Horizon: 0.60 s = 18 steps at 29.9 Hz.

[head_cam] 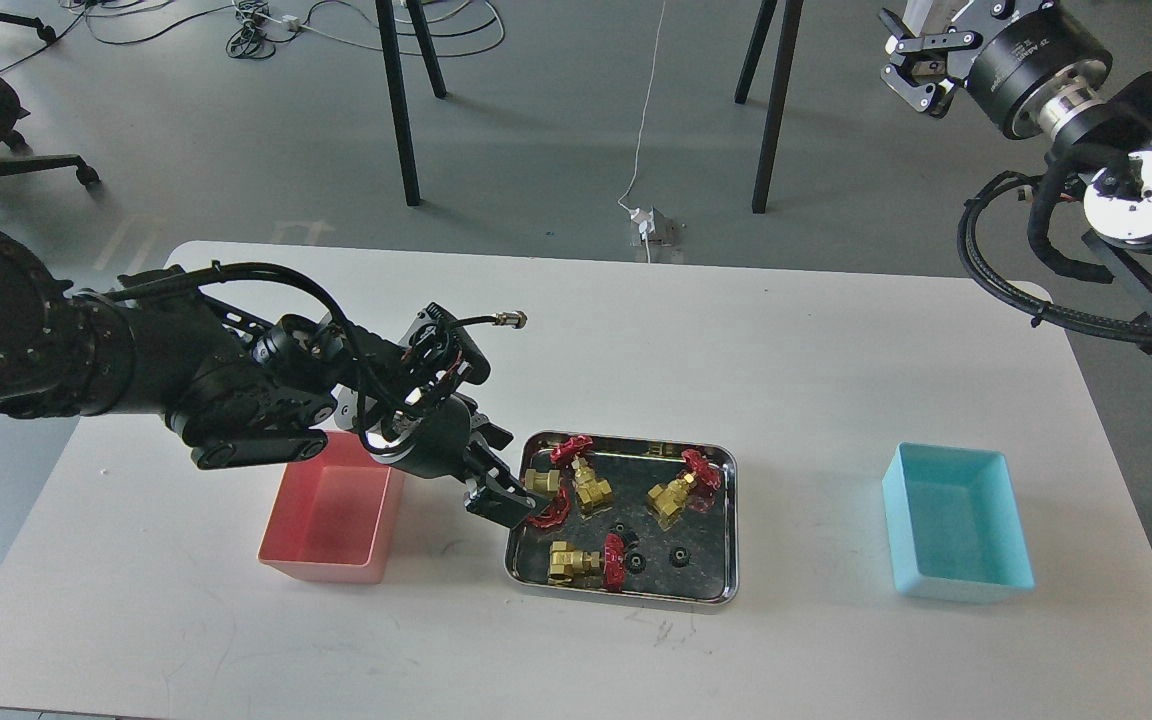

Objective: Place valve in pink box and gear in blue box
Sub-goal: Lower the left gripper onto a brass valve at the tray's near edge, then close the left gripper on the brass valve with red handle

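Four brass valves with red handwheels lie in the steel tray: one at the left edge, one beside it, one at the back right and one at the front. Three black gears lie between them. My left gripper is low at the tray's left edge, just above the leftmost valve; its dark fingers cannot be told apart. The pink box stands left of the tray, partly under my left arm. The blue box stands at the right, empty. My right gripper is raised far back right, off the table.
The white table's front edge runs close below the tray and boxes. A loose cable connector sticks out from my left wrist. Black stand legs and floor cables lie behind the table.
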Available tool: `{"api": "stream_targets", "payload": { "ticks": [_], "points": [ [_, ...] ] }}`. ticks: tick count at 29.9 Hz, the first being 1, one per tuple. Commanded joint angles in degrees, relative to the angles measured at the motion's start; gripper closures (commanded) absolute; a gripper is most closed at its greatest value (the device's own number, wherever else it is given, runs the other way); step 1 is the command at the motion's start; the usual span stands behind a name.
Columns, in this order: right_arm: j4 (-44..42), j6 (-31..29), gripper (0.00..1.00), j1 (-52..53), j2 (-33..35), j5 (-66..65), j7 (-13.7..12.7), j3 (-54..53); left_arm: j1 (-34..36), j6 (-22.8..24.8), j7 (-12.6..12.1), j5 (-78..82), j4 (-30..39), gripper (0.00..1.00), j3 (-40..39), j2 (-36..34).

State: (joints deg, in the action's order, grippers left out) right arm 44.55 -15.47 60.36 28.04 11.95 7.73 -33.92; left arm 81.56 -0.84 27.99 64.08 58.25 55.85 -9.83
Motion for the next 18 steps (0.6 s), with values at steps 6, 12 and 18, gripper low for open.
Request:
{"api": "stream_targets", "payload": {
  "ticks": [6, 12, 18],
  "points": [
    [0.19, 0.00, 0.00, -0.59, 0.00, 0.01, 0.00, 0.00, -3.68, -0.56, 0.01, 0.00, -4.46, 0.11, -1.98, 2.27],
    [0.27, 0.00, 0.00, -1.47, 0.09, 0.01, -0.09, 0.00, -3.95, -1.27, 0.01, 0.00, -4.72, 0.22, -1.89, 3.15],
    [0.27, -0.09, 0.00, -1.91, 0.09, 0.01, -0.08, 0.00, -4.83, -1.27, 0.01, 1.66, -5.69, 0.31, -1.80, 3.41]
  ]
}}
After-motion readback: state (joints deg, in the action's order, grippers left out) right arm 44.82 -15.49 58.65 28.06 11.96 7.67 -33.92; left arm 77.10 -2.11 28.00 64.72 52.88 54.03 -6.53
